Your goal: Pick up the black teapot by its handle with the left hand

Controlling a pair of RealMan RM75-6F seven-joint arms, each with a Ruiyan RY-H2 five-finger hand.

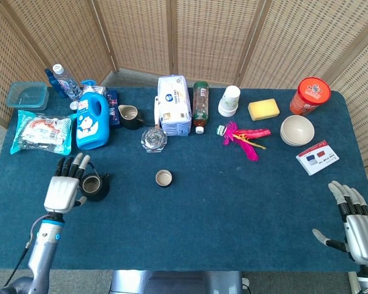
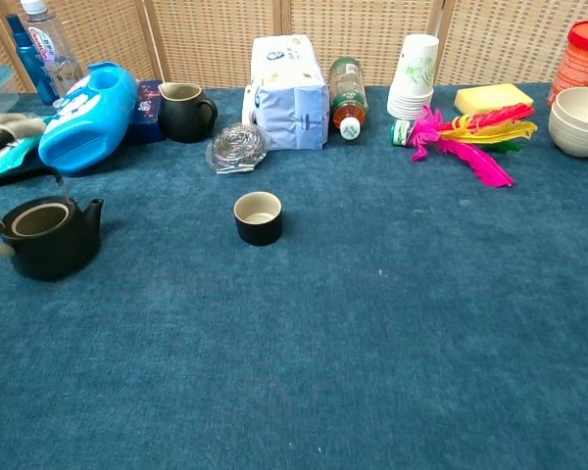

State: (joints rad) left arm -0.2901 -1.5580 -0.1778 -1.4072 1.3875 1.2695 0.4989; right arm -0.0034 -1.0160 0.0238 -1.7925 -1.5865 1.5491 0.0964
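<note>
Lidless black teapot (image 2: 47,238) looks empty, beside left hand (image 1: 62,187).

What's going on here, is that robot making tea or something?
Not quite. The robot's left hand is at a black teapot near its left edge of a blue table, fingers up by the wire handle. Whether it truly grips the handle, or has lifted the pot, is hard to tell. Its right hand hangs open at the near right corner, holding nothing. A small black cup sits mid-table, and bottles, bowls and a sponge line the back.
</note>
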